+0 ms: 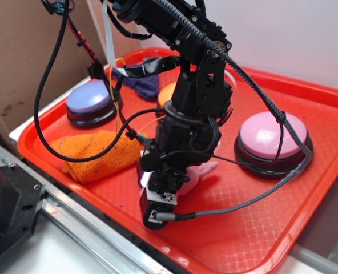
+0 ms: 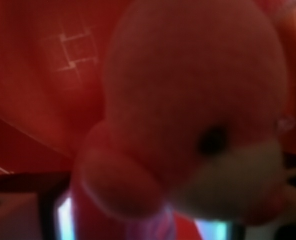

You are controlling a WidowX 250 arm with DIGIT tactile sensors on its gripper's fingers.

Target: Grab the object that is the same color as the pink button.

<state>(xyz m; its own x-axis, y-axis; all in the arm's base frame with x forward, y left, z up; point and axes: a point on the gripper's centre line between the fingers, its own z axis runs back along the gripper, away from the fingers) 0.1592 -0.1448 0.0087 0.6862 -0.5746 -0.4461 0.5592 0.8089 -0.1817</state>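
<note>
Item: pink plush bunny (image 1: 202, 170), centre of the exterior frame on a red textured tray (image 1: 306, 188), mostly hidden under the gripper (image 1: 177, 180); the claw is not yet clenched on it. The wrist view is filled by the blurred bunny (image 2: 188, 100). No legible writing; pink button (image 1: 272, 137) at right, orange cloth (image 1: 97, 151) at left, cardboard (image 1: 20, 57) upper left, white wall (image 1: 294, 34) behind.

I see a white tabletop (image 1: 55, 105) carrying a red plastic tray (image 1: 306, 194), its left corner near the table's left edge.
</note>
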